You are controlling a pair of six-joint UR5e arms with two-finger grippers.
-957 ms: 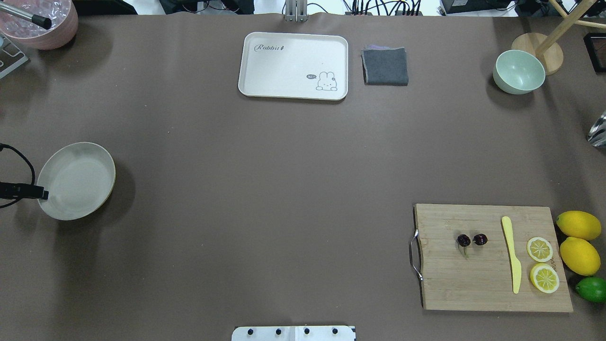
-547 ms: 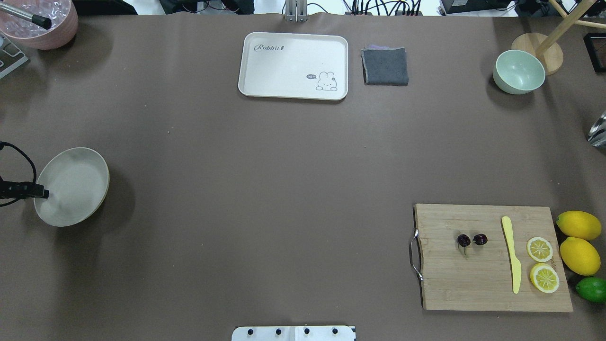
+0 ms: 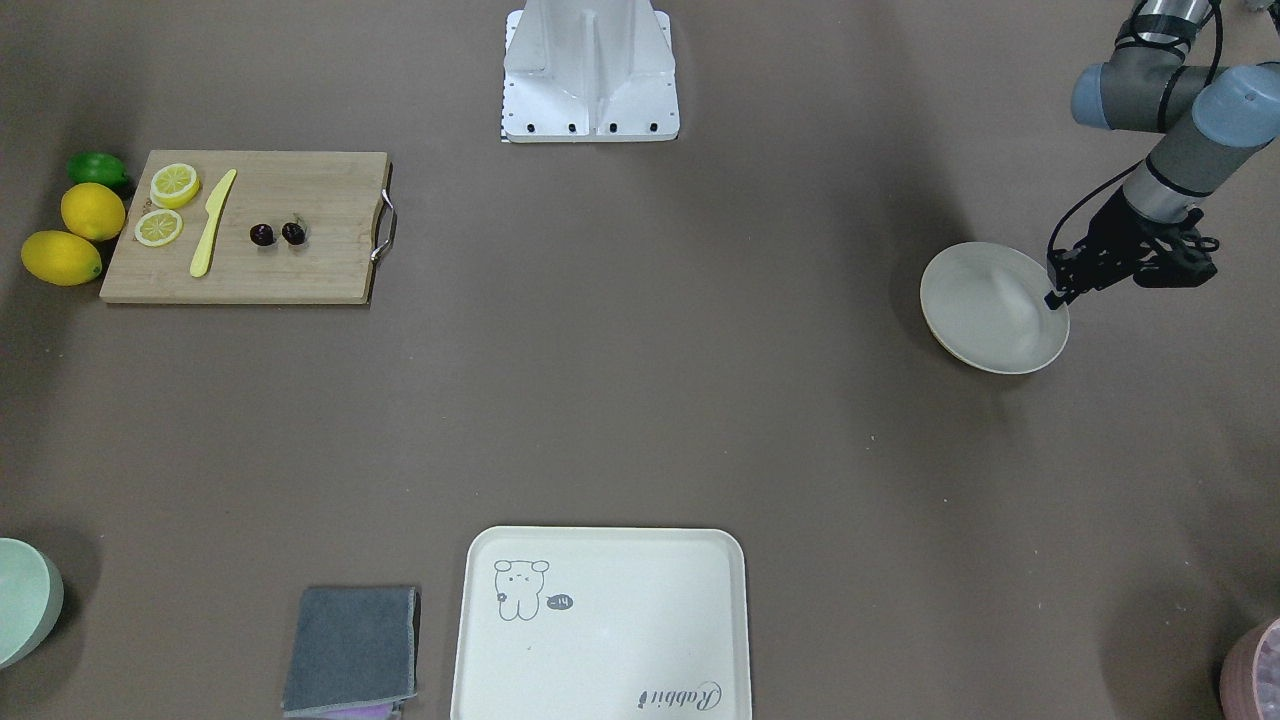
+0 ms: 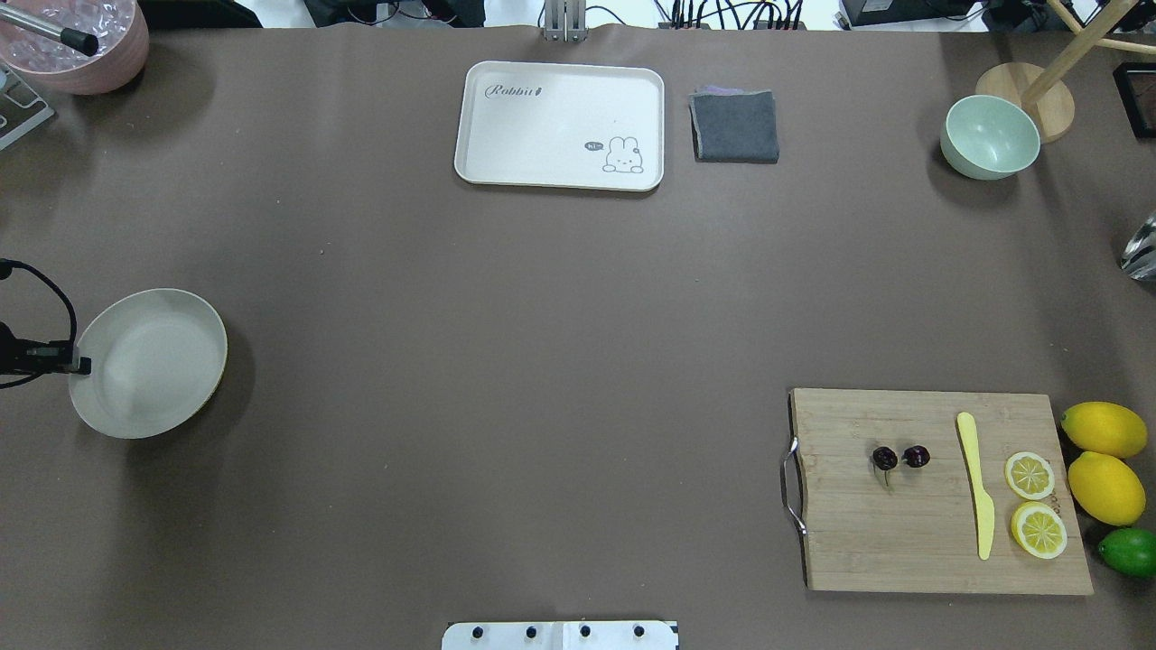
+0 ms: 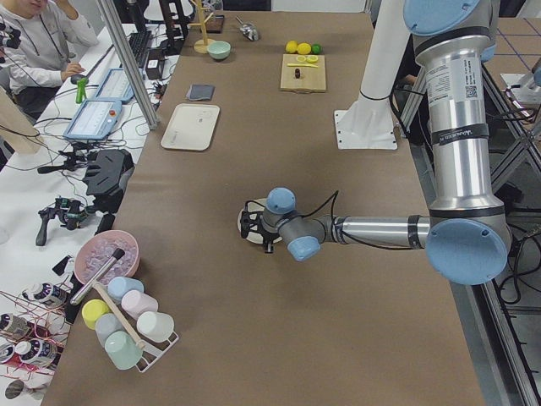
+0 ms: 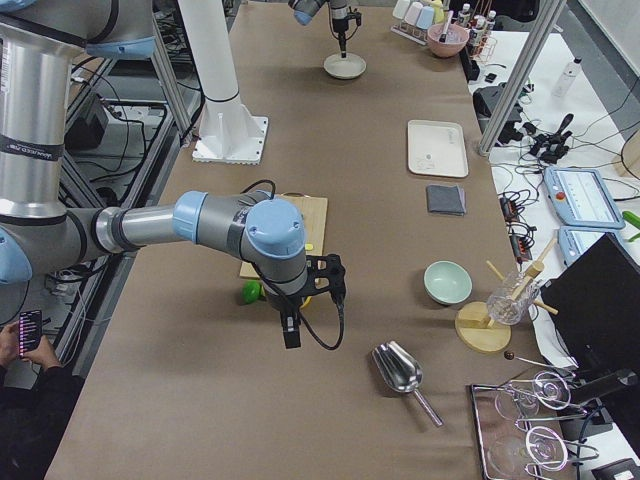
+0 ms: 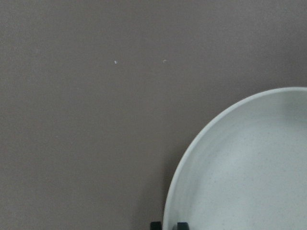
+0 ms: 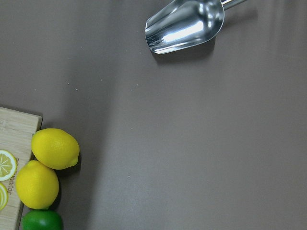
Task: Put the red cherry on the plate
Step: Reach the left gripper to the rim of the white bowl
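Brown matting covered the table (image 4: 506, 361), where the left gripper (image 3: 1053, 292) had its jaws closed on the rim of a plain round cream-white plate (image 4: 153, 361) near the left edge. The right gripper (image 6: 290, 335) hung over the right end; whether its jaws were parted I couldn't tell. A joined pair of dark-red cherries (image 4: 900, 458) lay on a bamboo cutting board (image 4: 885, 542) by the right edge.

i see the plate (image 4: 149, 363), pinched at its rim by my left gripper (image 4: 86, 366), has drifted a little and now looks rounder, less tilted.
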